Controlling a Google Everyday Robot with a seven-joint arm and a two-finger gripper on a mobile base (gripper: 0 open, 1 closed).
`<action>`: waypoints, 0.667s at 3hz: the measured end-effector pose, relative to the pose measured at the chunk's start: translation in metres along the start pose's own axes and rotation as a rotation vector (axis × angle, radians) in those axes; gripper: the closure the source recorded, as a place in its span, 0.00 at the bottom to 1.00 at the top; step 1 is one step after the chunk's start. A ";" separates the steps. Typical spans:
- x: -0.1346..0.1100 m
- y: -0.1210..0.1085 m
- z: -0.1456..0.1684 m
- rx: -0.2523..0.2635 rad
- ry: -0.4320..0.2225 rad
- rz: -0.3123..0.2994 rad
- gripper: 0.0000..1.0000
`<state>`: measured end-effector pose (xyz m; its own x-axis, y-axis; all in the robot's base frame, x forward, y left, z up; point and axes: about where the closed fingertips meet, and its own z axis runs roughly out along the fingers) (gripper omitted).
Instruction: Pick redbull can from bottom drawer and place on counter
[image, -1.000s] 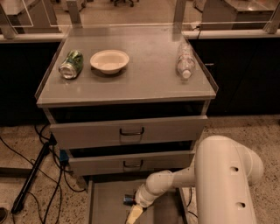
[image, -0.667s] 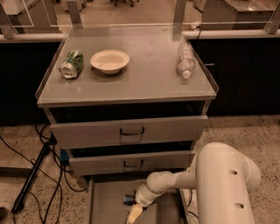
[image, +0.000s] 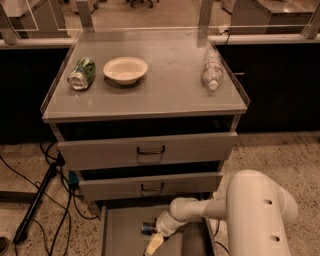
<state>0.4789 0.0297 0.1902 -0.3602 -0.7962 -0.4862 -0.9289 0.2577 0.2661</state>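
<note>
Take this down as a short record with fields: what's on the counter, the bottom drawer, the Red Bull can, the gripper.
counter: flat grey cabinet top holding a green can on its side, a cream round bowl and a clear plastic bottle lying down
bottom drawer: lowest grey metal drawer, open
redbull can: small blue-and-silver can, inside that drawer
gripper: gripper low in the drawer, close beside the can; contact unclear

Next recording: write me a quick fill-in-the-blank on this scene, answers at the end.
The gripper is inside the open drawer, the ____ of three.
On the counter, the bowl sits between the green can and the ____.
The redbull can is in the ____, next to the gripper.
Missing: bottom; bottle; drawer.
</note>
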 end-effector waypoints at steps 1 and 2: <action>0.002 -0.018 0.008 -0.011 -0.012 -0.002 0.00; 0.006 -0.051 0.031 -0.026 -0.013 -0.019 0.00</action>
<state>0.5209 0.0284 0.1480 -0.3437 -0.7933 -0.5025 -0.9331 0.2281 0.2780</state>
